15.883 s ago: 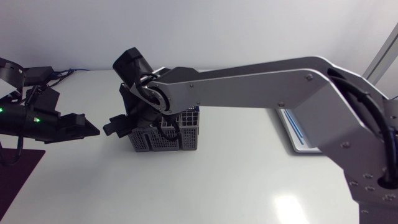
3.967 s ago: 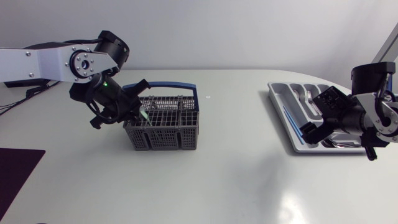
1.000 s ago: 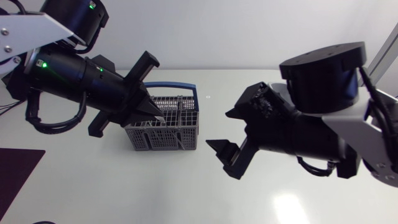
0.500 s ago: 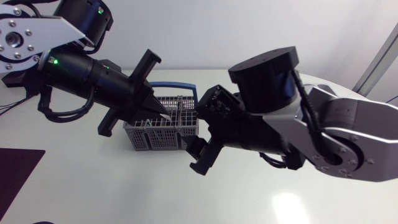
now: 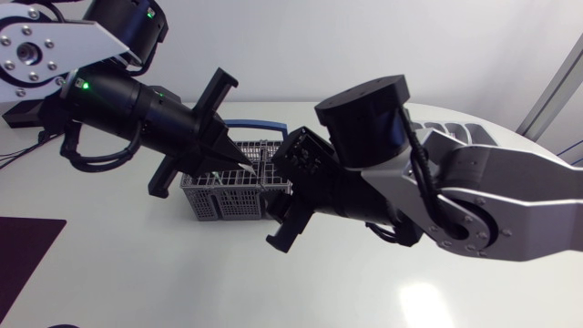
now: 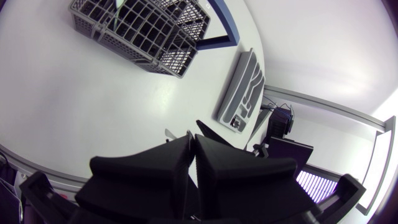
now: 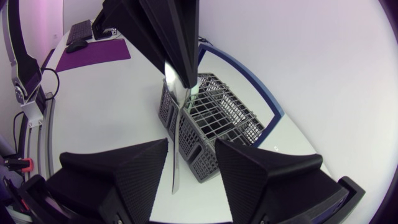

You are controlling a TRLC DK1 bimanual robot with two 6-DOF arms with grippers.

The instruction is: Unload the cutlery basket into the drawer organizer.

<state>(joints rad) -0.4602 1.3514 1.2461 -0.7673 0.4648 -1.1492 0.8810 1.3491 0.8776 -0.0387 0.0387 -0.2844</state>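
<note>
Over the basket (image 5: 233, 196) hangs a knife (image 7: 176, 124), pinched tight in the left gripper (image 7: 181, 76). The right gripper (image 7: 191, 155) is wide open around its tip, holding nothing. Let go too soon and the knife could drop, well away from the tray (image 6: 242, 87).

My head camera sits fixed above the table (image 5: 109, 273) and looks down on both arms, which rise close beneath it and fill much of its sight. My left wrist camera is high up, looking steeply down past my left gripper (image 6: 193, 138) to the cutlery basket (image 6: 140, 28) and the drawer organizer (image 6: 242, 87) beyond it. My right wrist camera looks across the table between the spread fingers of my right gripper (image 7: 191, 155), close to the basket. All three views share the basket. The head and right wrist views also share the knife (image 7: 176, 93) pinched in my left gripper.
</note>
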